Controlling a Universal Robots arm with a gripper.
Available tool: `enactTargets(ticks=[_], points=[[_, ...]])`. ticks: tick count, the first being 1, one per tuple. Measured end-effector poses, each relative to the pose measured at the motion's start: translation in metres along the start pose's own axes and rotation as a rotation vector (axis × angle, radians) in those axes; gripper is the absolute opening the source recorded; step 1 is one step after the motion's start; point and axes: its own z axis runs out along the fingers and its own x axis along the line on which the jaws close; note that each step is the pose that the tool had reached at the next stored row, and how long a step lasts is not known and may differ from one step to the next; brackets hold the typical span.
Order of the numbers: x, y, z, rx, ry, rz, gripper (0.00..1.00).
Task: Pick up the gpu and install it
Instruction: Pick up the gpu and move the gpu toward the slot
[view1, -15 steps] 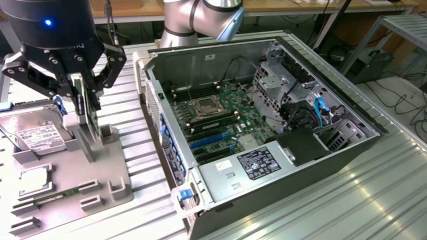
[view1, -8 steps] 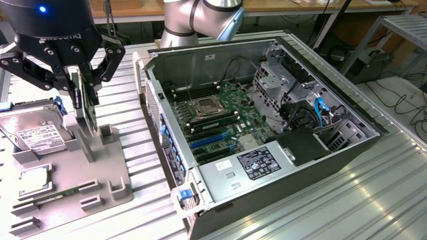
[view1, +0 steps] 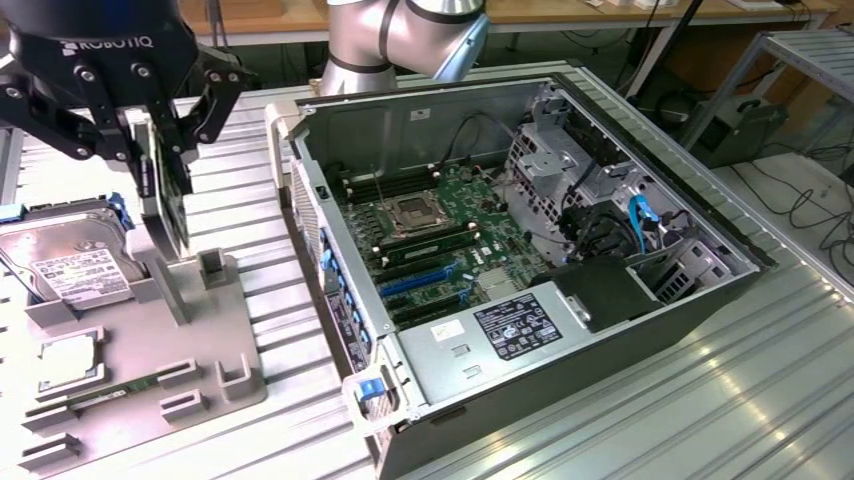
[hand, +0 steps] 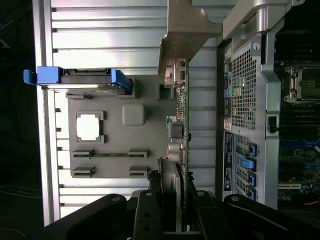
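The open computer case (view1: 400, 115) is my landmark. Beside it, on the exterior view's left, a grey holder tray (view1: 214, 345) lies on the ribbed surface (view1: 641, 400). The gpu (view1: 163, 205) stands on edge at that tray, outside the case. The gripper (view1: 163, 150) has its jaws pinching the card's upper end across cooler and board. I judge it light, stiff and fragile, so best gripped flat across its faces.

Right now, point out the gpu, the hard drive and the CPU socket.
gpu (hand: 187, 30), wrist view, silver end bracket.
hard drive (view1: 78, 270), exterior view, white top label.
CPU socket (view1: 407, 212), exterior view, its centre.
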Motion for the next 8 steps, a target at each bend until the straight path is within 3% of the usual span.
enactTargets(ticks=[8], points=[[0.0000, 0.0001, -0.0047, 0.0004, 0.0001, 0.000, 0.28]])
